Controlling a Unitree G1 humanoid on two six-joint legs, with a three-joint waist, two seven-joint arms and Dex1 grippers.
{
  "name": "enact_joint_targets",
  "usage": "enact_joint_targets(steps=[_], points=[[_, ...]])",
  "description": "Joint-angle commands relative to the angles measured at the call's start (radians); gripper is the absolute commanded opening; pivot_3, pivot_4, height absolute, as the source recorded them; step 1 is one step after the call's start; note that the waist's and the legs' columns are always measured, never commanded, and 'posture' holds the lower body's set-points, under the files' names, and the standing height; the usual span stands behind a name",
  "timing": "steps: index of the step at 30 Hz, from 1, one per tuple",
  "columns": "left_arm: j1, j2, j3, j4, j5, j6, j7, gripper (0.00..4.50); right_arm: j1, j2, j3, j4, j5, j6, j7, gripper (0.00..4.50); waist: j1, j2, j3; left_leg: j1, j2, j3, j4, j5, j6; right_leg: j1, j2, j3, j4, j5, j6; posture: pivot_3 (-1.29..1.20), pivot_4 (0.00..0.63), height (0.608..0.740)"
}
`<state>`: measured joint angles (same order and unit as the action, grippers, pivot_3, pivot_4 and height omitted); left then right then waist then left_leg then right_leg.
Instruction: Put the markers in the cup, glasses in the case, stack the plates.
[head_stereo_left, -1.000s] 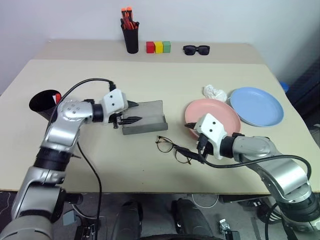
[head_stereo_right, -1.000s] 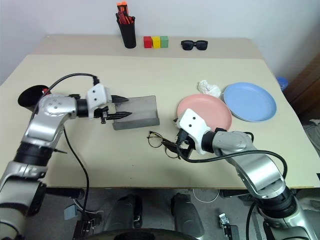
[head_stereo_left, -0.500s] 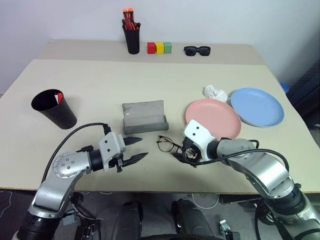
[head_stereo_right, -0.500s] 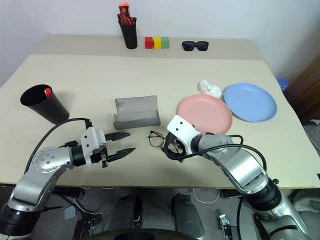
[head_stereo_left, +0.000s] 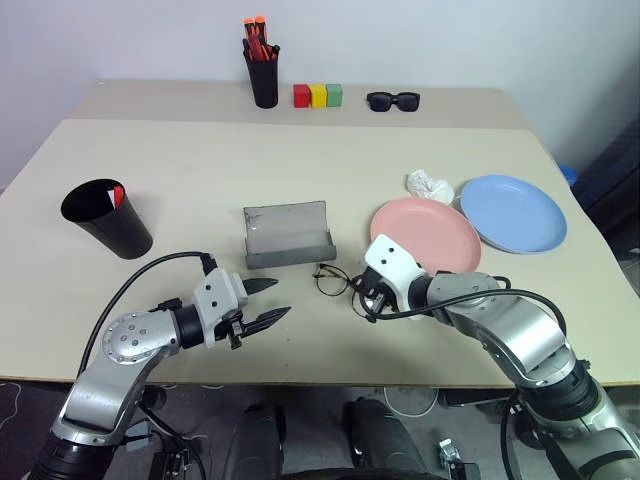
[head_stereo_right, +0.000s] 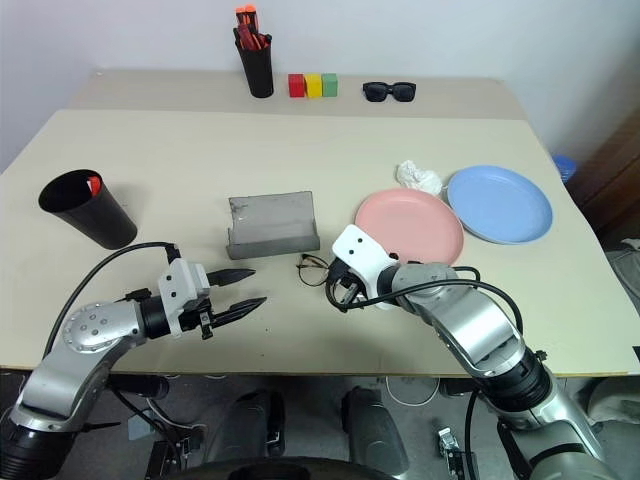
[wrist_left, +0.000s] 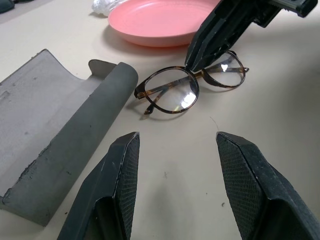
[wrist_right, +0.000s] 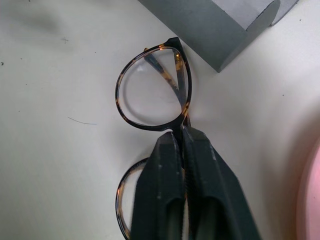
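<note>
While the glasses (wrist_right: 152, 95) lie folded on the worktop (head_stereo_left: 200, 190) just in front of the open grey case (head_stereo_left: 288, 236), the right gripper (wrist_right: 181, 137) has its fingers clenched on the bridge between the two lenses; frame not yet lifted, as far as can be told. Step in hand, by my reading: glasses into the case. Left gripper (wrist_left: 175, 165) hovers low beside the case, fingers parted, grasping nothing, pointed at the glasses.

Next move calls for a small lift and a short carry toward the case tray, keeping the frame level so the thin bridge does not twist out of the pinch; the rear panel lies open and low, with the raised wall in front, so entry must come from above. Lid closing follows.

Outstanding: pink plate (head_stereo_left: 428, 232) and blue plate (head_stereo_left: 515, 211) sit edge to edge, unstacked. Black cup (head_stereo_left: 105, 216) at the left shows a red tip inside.
</note>
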<state>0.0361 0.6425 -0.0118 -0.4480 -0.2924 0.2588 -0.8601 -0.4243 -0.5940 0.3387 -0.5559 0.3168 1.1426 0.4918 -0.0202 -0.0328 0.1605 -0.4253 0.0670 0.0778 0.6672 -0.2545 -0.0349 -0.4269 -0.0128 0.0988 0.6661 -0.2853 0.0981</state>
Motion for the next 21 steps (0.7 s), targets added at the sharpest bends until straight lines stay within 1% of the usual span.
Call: enact_joint_targets(steps=[1,3,7,9,11,13,16,19,21], points=[[-0.013,0.006,0.027,-0.022,-0.012,0.007,0.019,2.49,-0.02,-0.002,-0.003,-0.018,-0.005,0.002,0.002,0.04,0.0,0.0,0.0,0.0,0.0,0.0,0.0,0.0,0.0,0.0,0.0,0.0,0.0,0.0,0.0,0.0,0.15,0.722],[-0.014,0.007,0.034,-0.016,-0.013,0.008,0.028,2.49,-0.032,-0.021,0.001,-0.022,-0.018,-0.02,0.01,0.04,0.0,0.0,0.0,0.0,0.0,0.0,0.0,0.0,0.0,0.0,0.0,0.0,0.0,0.0,0.0,0.0,0.15,0.722],[0.004,0.008,0.081,-0.01,-0.021,0.017,0.057,2.49,-0.071,-0.079,-0.002,-0.044,-0.034,-0.116,0.072,0.04,-0.001,0.0,0.0,0.0,0.0,0.0,0.0,0.0,0.0,0.0,0.0,0.0,0.0,0.0,0.0,0.0,0.15,0.722],[0.019,0.008,0.12,0.005,-0.022,0.012,0.072,2.49,-0.114,-0.105,0.002,-0.044,-0.05,-0.181,0.111,0.04,-0.002,0.001,0.0,0.0,0.0,0.0,0.0,0.0,0.0,0.0,0.0,0.0,0.0,0.0,0.0,0.0,0.15,0.722],[0.031,0.008,0.154,0.027,-0.024,0.006,0.08,2.49,-0.173,-0.098,0.003,-0.024,-0.054,-0.231,0.144,0.04,-0.004,0.001,0.0,0.0,0.0,0.0,-0.001,0.0,0.0,-0.001,0.0,0.0,0.0,0.0,0.0,0.0,0.15,0.722],[0.052,0.012,0.18,0.044,-0.023,-0.006,0.077,2.49,-0.253,-0.065,0.027,0.028,-0.073,-0.284,0.169,0.04,-0.013,0.001,0.001,0.0,0.0,0.001,-0.001,0.0,0.0,-0.001,0.0,0.0,0.0,0.0,0.0,0.0,0.15,0.722],[0.074,0.005,0.197,0.067,-0.025,-0.02,0.076,2.49,-0.357,0.01,0.092,0.178,-0.139,-0.379,0.18,0.04,-0.023,0.001,0.0,0.0,0.0,0.0,-0.001,0.0,0.0,-0.001,0.0,0.0,0.001,0.0,0.0,0.0,0.15,0.722],[0.102,-0.008,0.211,0.071,-0.026,-0.037,0.089,2.49,-0.468,0.125,0.151,0.409,-0.215,-0.517,0.185,0.04,-0.026,0.001,0.0,0.0,0.0,0.001,-0.001,0.0,0.0,-0.001,0.0,0.0,0.0,0.0,0.0,0.0,0.15,0.722],[0.115,-0.017,0.22,0.064,-0.03,-0.039,0.097,2.49,-0.513,0.179,0.17,0.531,-0.254,-0.601,0.199,0.04,-0.025,0.001,0.001,0.0,0.0,0.002,-0.001,0.0,0.0,-0.002,0.0,0.0,0.0,0.0,0.0,0.0,0.15,0.722]])
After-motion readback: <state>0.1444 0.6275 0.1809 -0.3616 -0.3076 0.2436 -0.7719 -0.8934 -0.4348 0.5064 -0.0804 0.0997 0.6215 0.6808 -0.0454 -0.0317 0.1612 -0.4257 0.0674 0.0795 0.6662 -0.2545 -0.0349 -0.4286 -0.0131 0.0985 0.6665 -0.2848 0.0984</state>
